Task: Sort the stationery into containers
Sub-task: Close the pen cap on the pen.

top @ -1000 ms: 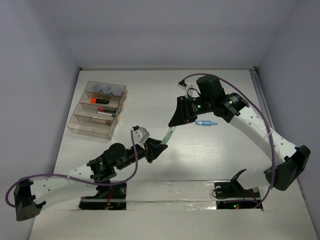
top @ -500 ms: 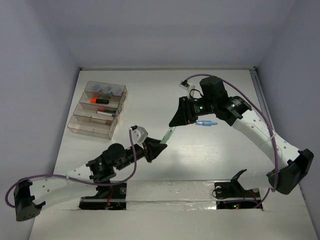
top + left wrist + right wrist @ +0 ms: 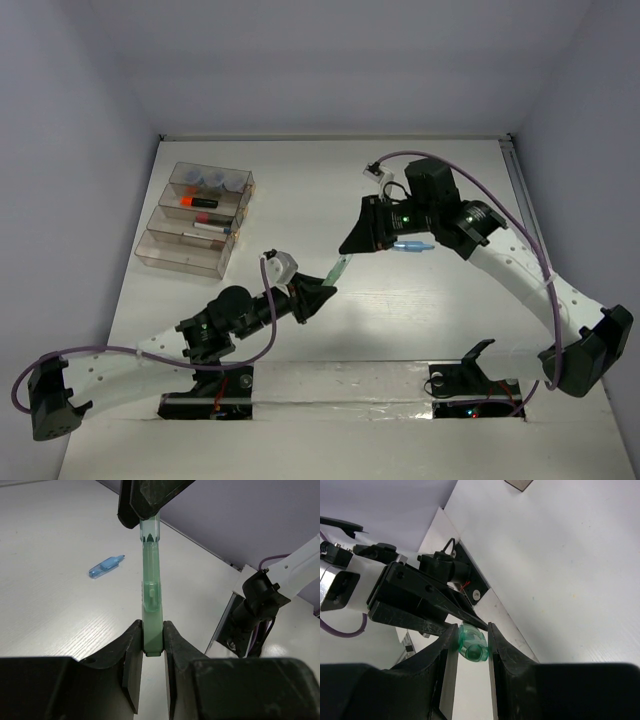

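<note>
Well off to the left tool's left sits the cluster of clear, smoky plastic bins (image 3: pixel 195 220), with some stationery inside. The left tool (image 3: pixel 152 639) pinches the near end of a pale green, translucent plastic marker (image 3: pixel 151 580), its jaws pressed flat against the sides. Straight ahead of it, the right tool (image 3: pixel 472 641) clamps the marker's far end, so both grip at once, seemingly clear of the white worktop (image 3: pixel 420 310). I'd judge the barrel light, stiff and smooth. Better to hold it mid-body, since a capped end could pull off. Just beside the right tool, on its far side from the left tool, lies a light blue marker (image 3: pixel 411 246).
</note>
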Robot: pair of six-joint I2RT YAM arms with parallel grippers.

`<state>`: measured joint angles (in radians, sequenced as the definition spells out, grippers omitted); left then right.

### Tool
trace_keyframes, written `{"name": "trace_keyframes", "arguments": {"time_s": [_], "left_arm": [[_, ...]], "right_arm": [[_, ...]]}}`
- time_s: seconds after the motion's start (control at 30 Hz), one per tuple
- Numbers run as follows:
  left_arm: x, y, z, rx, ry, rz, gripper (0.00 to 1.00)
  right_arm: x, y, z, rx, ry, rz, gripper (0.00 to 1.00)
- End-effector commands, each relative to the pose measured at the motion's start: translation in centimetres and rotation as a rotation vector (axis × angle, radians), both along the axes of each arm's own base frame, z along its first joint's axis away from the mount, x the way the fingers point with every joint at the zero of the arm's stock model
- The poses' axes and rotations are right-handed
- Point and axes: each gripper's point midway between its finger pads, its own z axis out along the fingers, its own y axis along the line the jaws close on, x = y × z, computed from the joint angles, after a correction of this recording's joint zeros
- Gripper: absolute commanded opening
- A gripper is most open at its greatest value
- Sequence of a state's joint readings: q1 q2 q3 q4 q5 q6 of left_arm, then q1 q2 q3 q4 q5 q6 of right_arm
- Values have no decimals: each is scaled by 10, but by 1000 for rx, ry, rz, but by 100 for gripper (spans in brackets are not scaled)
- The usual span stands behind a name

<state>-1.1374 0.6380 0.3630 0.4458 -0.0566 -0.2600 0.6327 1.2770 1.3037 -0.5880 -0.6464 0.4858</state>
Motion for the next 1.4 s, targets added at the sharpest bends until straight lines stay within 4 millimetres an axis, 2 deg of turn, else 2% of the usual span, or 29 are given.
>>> {"name": "trace_keyframes", "arguments": {"time_s": [0.0,0.2,0.37,0.6,0.77,0.9,1.1,1.27,1.37], "left_arm": [[-6,1,77,-213,-95,-23,0],[-5,3,82,-232,-102,-15,0],[-5,1,86,-238,-103,-16,0],[-3,3,89,-251,-105,-4,0],[-1,6,95,-261,-118,15,0],[5,6,111,-259,-146,45,0],[14,7,124,-261,-169,90,0],[18,9,131,-263,-182,117,0],[22,11,135,-257,-188,133,0]], "right_arm": [[10,2,-2,5,-51,-25,6],[0,7,-4,27,-47,-22,6],[-14,18,-17,9,-31,6,6],[-22,25,-30,-37,-43,-5,5],[-35,33,-41,-58,-36,21,1],[-42,39,-58,-100,-34,20,0],[-53,44,-92,-149,-18,10,0],[-63,43,-124,-191,-2,-4,0],[-69,43,-136,-176,21,-7,0]]}}
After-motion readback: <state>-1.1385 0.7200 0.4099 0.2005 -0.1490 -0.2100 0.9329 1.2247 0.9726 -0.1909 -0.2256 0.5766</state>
